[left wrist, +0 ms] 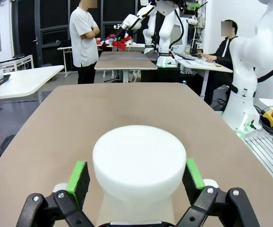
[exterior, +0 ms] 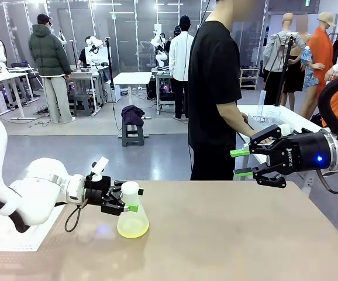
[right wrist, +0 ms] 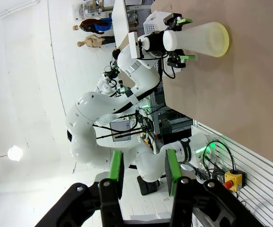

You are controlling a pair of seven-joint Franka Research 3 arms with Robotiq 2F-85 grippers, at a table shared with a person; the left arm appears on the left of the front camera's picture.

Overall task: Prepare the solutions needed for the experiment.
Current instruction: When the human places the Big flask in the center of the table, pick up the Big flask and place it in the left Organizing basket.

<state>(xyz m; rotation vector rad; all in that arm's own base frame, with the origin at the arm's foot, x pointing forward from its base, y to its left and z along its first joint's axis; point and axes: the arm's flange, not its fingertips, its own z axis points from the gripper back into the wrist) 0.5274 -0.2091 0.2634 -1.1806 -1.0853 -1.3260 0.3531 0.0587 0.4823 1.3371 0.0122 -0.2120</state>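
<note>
Straddling the flask at its neck, our left gripper has its jaws spread as wide as they go, one green pad on each side of the white stopper, neither pad pressing on it, so nothing is gripped. We judge this is a lineup for grabbing the neck or pulling the cap. The flask stands upright on the tan worktop, left of its middle, and the solutions sit as a shallow pale yellow-green layer in its bottom. Our right gripper hangs in the air well apart from the flask, out toward the person at the far side, jaws partly open with nothing between them; the right wrist view shows the gap bare. We read it as parked, waiting for a handover or its turn.
</note>
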